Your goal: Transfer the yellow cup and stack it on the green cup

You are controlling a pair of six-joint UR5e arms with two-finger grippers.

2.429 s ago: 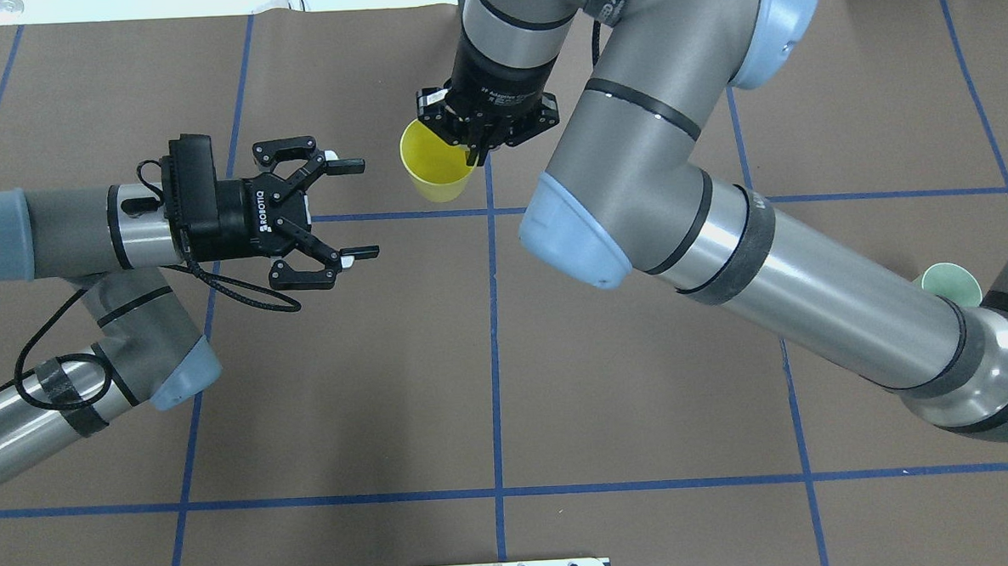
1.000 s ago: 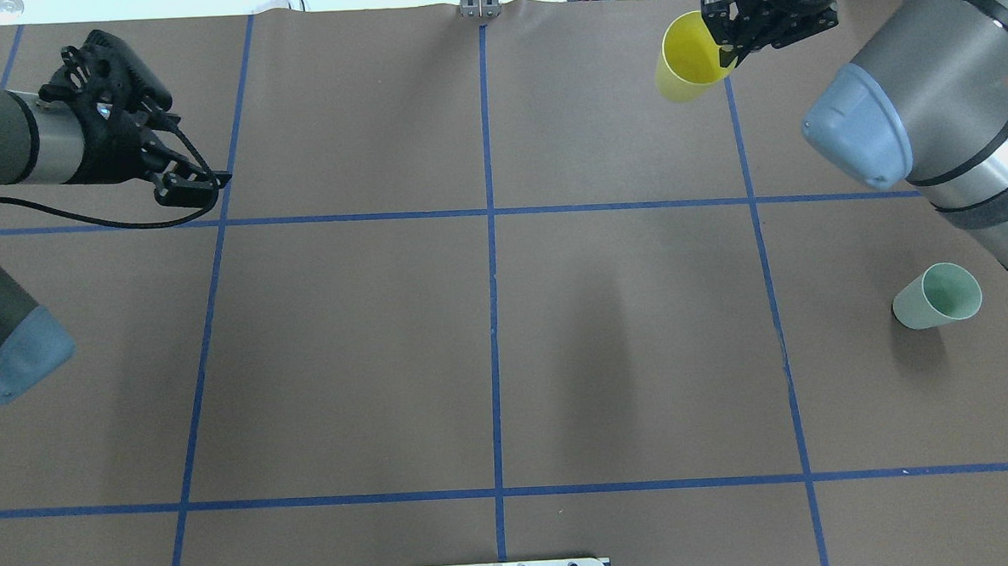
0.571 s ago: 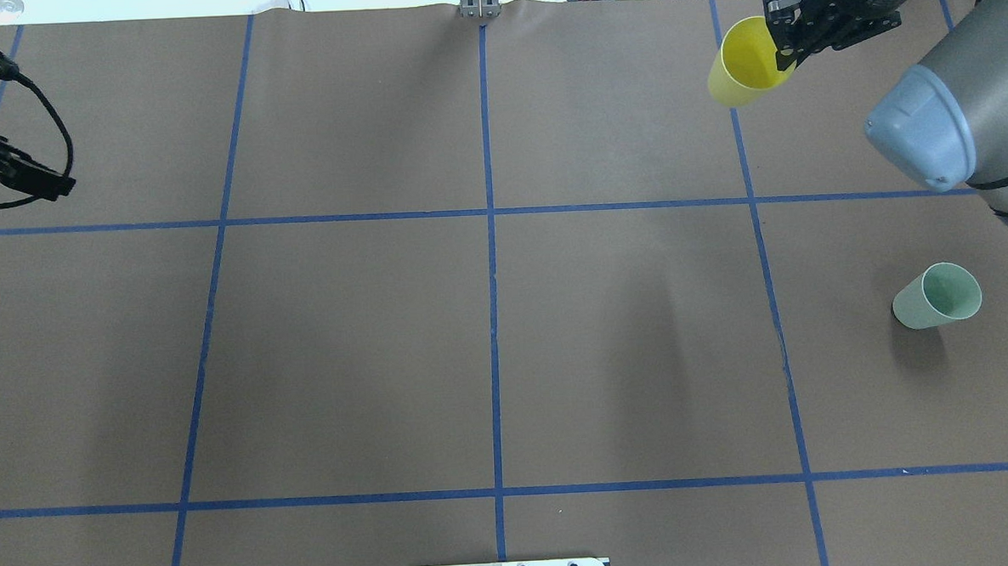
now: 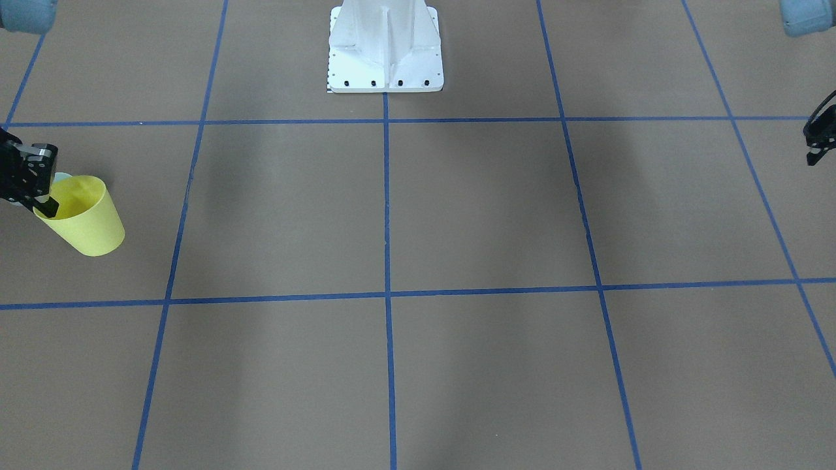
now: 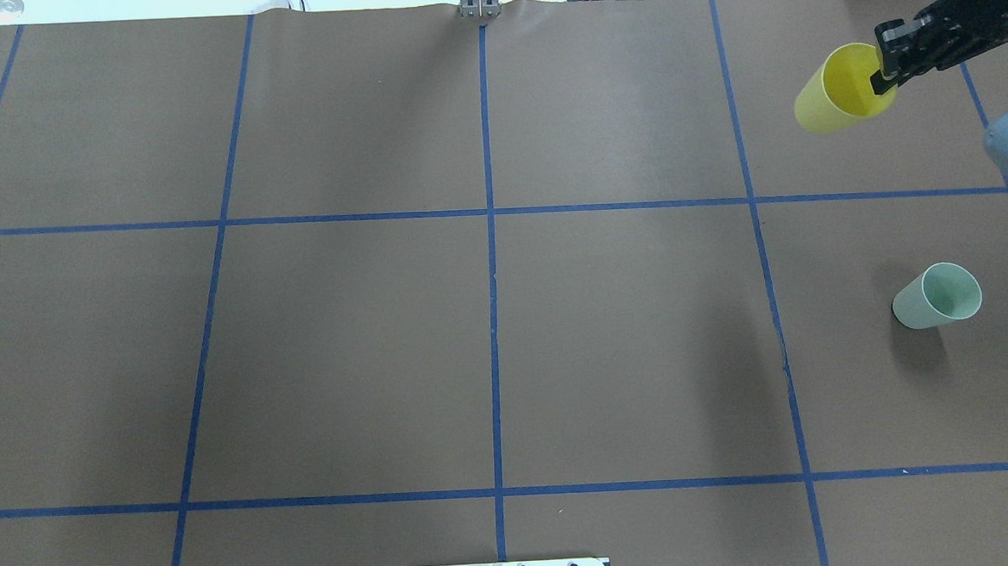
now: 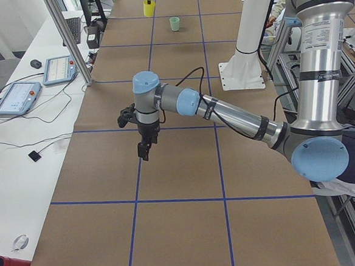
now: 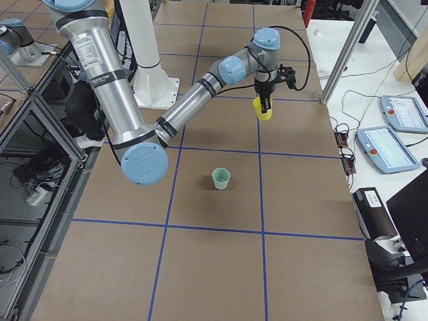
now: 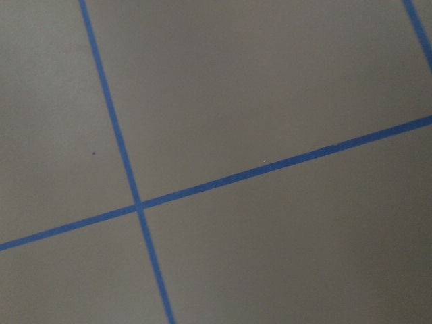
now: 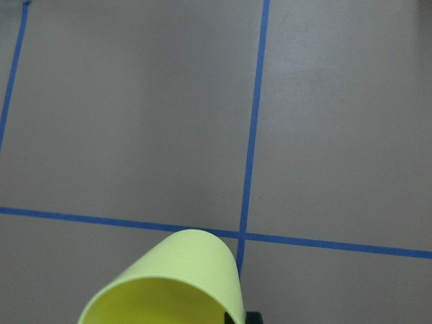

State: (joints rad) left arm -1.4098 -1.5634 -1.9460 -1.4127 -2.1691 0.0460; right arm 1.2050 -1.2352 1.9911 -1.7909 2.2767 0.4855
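Note:
The yellow cup (image 5: 840,90) hangs tilted above the table's far right, and my right gripper (image 5: 880,79) is shut on its rim with one finger inside. The front view shows the same cup (image 4: 81,215) at its left edge, and the right wrist view shows its mouth (image 9: 169,283) close below the camera. The green cup (image 5: 937,295) stands upright on the table, nearer the robot than the yellow one and apart from it. My left gripper (image 6: 143,149) hangs over the table's left part, fingers pointing down; it is wide open.
Blue tape lines (image 5: 490,232) divide the brown table cover into squares. The white robot base (image 4: 385,46) stands at the near middle edge. A side bench with tablets (image 7: 394,144) and metal posts (image 7: 344,60) runs along the far edge.
My right gripper has carried the yellow cup from the far middle to the far right. The left arm has drawn back leftward, out of the overhead view. The green cup has stayed put.

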